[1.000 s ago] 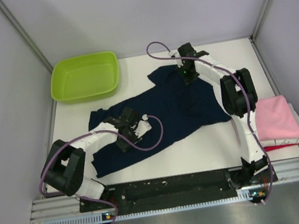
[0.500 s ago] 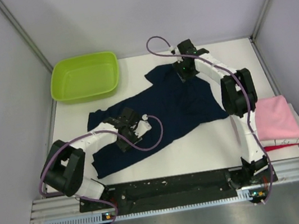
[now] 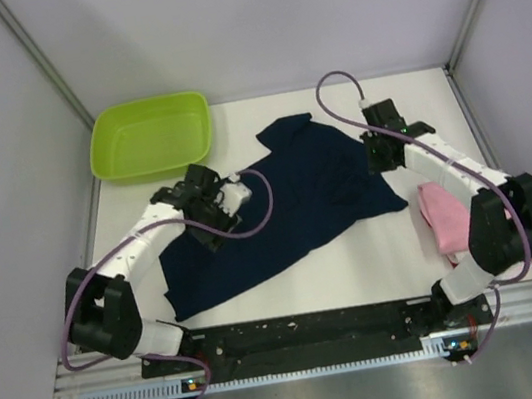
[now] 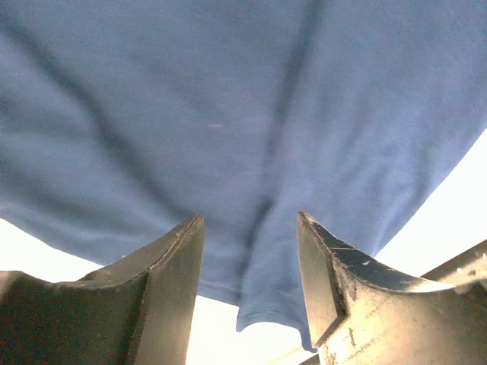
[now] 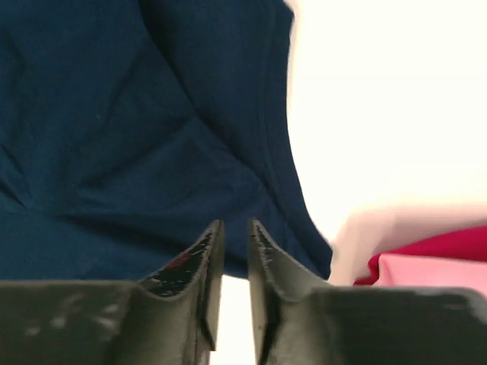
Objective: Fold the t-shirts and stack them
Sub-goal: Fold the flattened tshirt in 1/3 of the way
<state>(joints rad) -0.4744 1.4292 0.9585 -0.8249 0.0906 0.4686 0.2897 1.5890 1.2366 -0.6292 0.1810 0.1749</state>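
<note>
The dark navy t-shirt (image 3: 296,195) lies spread and creased on the white table (image 3: 358,266). My left gripper (image 3: 213,200) is open at the shirt's left side; in the left wrist view (image 4: 251,220) the cloth (image 4: 228,114) and its hem edge lie between the spread fingers, ungripped. My right gripper (image 3: 378,163) is over the shirt's right edge. In the right wrist view (image 5: 236,224) its jaws are shut to a narrow slit with nothing in them, above the navy cloth (image 5: 137,114). A folded pink shirt (image 3: 439,218) lies at the right, partly hidden by my right arm; pink (image 5: 434,274) and red (image 5: 426,247) cloth show.
A lime green plastic tub (image 3: 150,137) stands at the back left corner. Grey walls and metal posts close in the table on three sides. My right arm's elbow (image 3: 503,223) hangs over the pile at the right edge.
My left gripper rose a little, staying over the shirt's left side. My right gripper swung from the shirt's back edge to its right edge, and the arm now covers the pile.
</note>
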